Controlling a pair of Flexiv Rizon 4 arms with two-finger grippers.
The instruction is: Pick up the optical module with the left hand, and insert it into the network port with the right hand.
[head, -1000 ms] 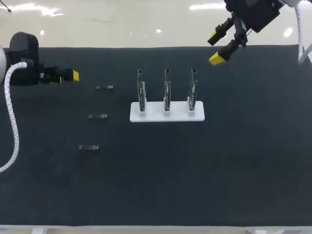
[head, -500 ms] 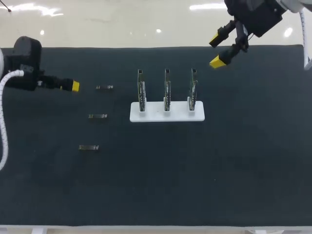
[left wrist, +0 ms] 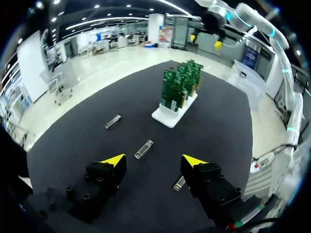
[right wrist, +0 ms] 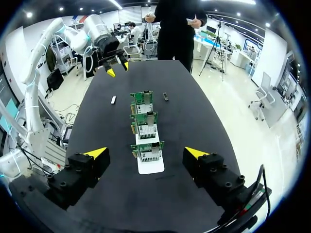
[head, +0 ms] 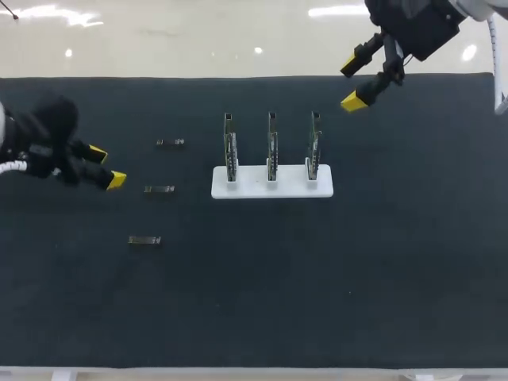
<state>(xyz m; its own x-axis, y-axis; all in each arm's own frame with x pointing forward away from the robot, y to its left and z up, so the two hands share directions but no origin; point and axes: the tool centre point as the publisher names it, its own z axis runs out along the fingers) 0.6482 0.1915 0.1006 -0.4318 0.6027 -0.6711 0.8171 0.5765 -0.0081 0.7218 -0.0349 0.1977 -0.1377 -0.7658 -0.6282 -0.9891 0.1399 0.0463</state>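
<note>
currently the left gripper (head: pixel 106 167) is open with nothing between its fingers, over the left side of the desk (head: pixel 317 278). its arm is blurred and mostly cut off at the left edge, but the tips are clear of the desk surface. three optical modules lie flat in a slanted row just right of it: far module (head: pixel 170 142), middle module (head: pixel 159 190), near module (head: pixel 144 240). they're apart from each other and none is gripped. the middle module is the one closest to the left gripper's tip, near but not touching. from the left wrist, the middle module (left wrist: pixel 144 149) lies ahead of the open fingers, roughly centred between them. the near module (left wrist: pixel 179 183) is partly hidden by one finger. can't tell which way any module's connector end points, too small.

the right gripper (head: pixel 352 83) is open and empty too, held clear of the desk over its far right edge, with its arm cut off at the far right corner. a white base (head: pixel 272 182) sits mid-desk with three boards (head: pixel 272 147) upright in a left-to-right row. from the right wrist they line up ahead of the right gripper (right wrist: pixel 146 153), each partly hiding the one behind, front board (right wrist: pixel 147 148) nearest. the network ports on them are too small to make out.
</note>
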